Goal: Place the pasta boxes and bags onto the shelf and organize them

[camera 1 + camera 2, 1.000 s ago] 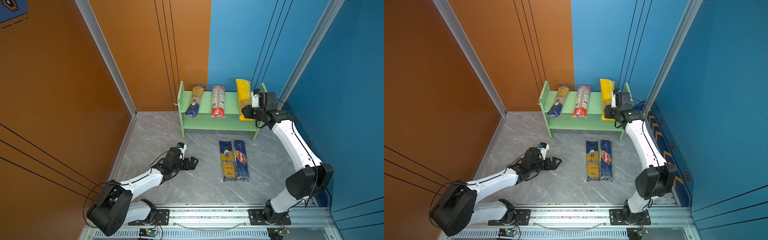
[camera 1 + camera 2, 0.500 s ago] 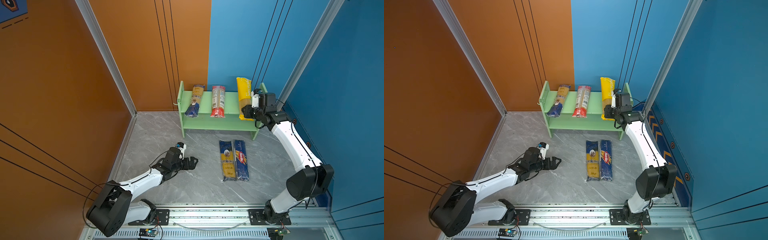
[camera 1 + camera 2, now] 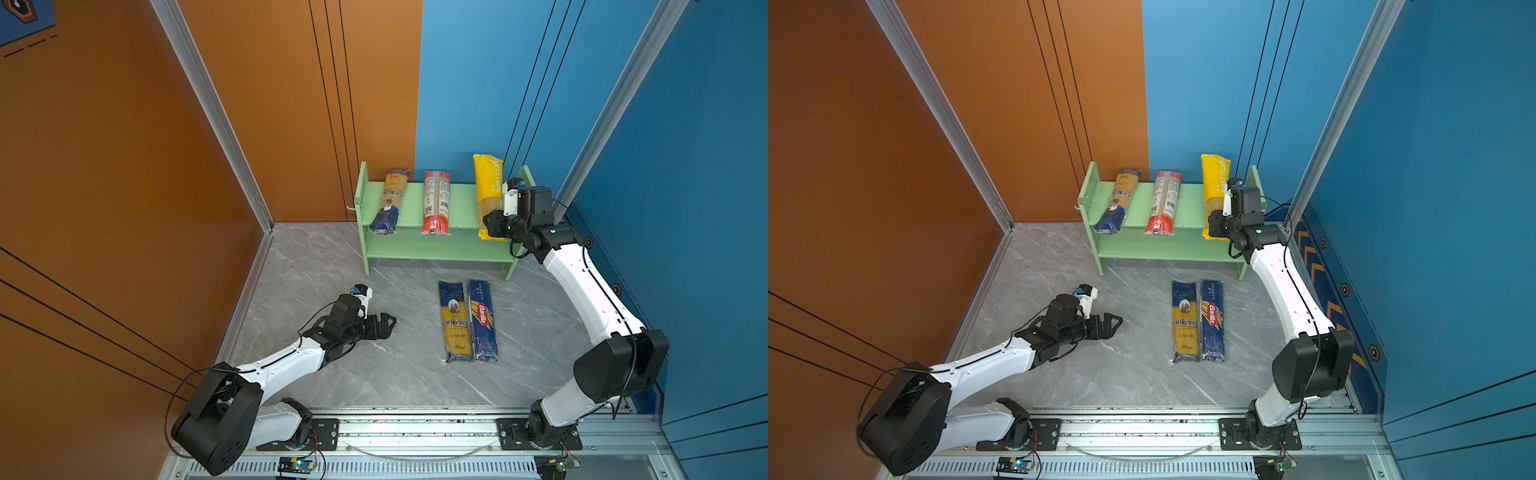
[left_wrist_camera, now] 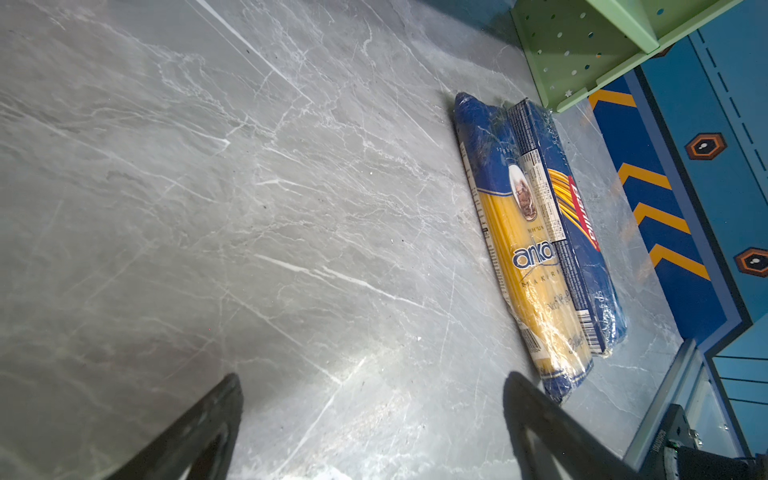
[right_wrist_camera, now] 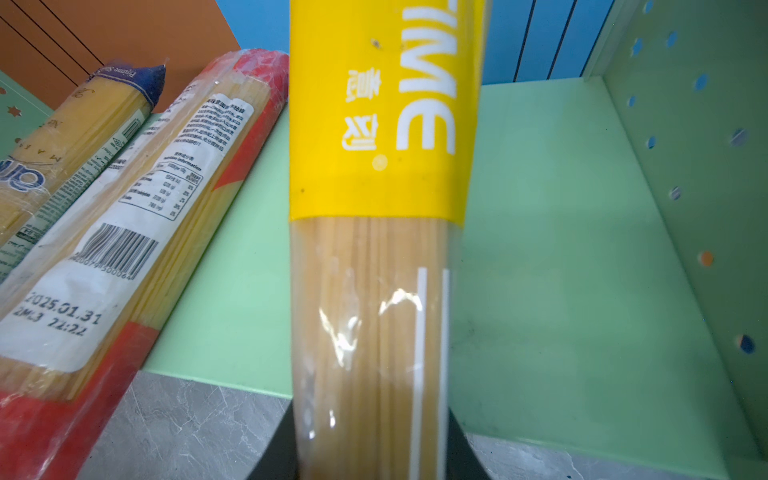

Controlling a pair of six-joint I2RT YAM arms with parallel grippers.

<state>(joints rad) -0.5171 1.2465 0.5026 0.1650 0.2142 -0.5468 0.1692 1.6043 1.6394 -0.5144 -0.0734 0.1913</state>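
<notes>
Right gripper (image 3: 493, 227) we see, in both top views, clamped on the yellow bag (image 3: 488, 187) at the right end of the upper tier of the shelf (image 3: 436, 249); the left gripper (image 3: 384, 325) hangs over the tabletop (image 3: 324, 266), jaws apart. Left wrist view: the ankara bag (image 4: 523, 266) and the Barilla pack (image 4: 586, 266) lie touching near the shelf front. Right wrist view: fingers (image 5: 266, 465) flank the yellow bag.

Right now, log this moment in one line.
right tool: shut on yellow bag at shelf | left tool: open | unplaced: ankara bag, Barilla pack
</notes>
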